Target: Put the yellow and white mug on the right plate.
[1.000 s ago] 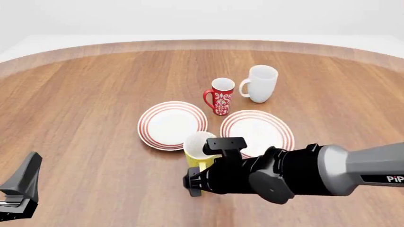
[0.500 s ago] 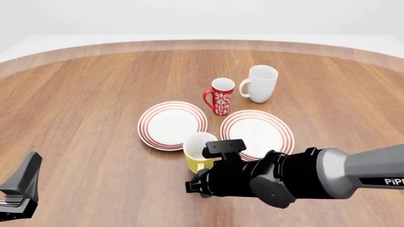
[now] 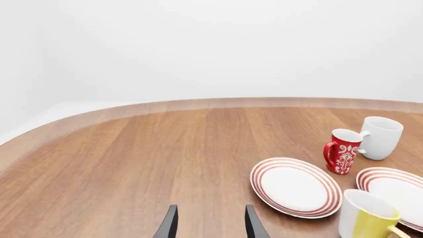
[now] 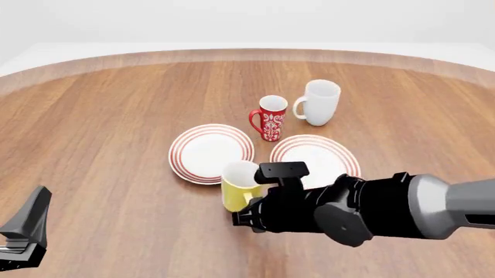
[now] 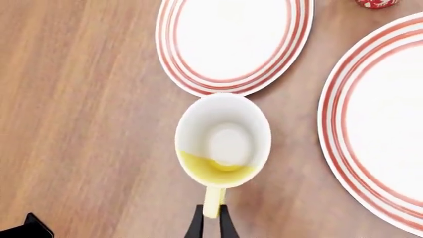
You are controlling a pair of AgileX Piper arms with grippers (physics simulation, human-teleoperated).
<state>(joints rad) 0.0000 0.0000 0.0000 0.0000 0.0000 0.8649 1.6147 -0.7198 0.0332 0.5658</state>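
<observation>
The yellow and white mug (image 4: 239,184) is at the near side of the gap between the two plates, with its handle toward me. My right gripper (image 4: 249,212) is shut on the yellow handle (image 5: 212,201), as the right wrist view (image 5: 211,221) shows from above the mug (image 5: 223,141). I cannot tell whether the mug touches the table. The right plate (image 4: 309,140) lies just right of the mug, partly hidden by my right arm. It also shows in the right wrist view (image 5: 377,129). My left gripper (image 4: 27,227) is open and empty at the near left, far from the mug (image 3: 365,218).
The left plate (image 4: 211,152) lies just beyond the mug. A red patterned mug (image 4: 270,118) and an all-white mug (image 4: 319,102) stand behind the plates. The left wrist view shows its own open fingers (image 3: 168,225) over bare wood.
My right arm has moved only slightly, its gripper already at the mug's handle before. The mug has shifted a little to the left. The left arm has not moved.
</observation>
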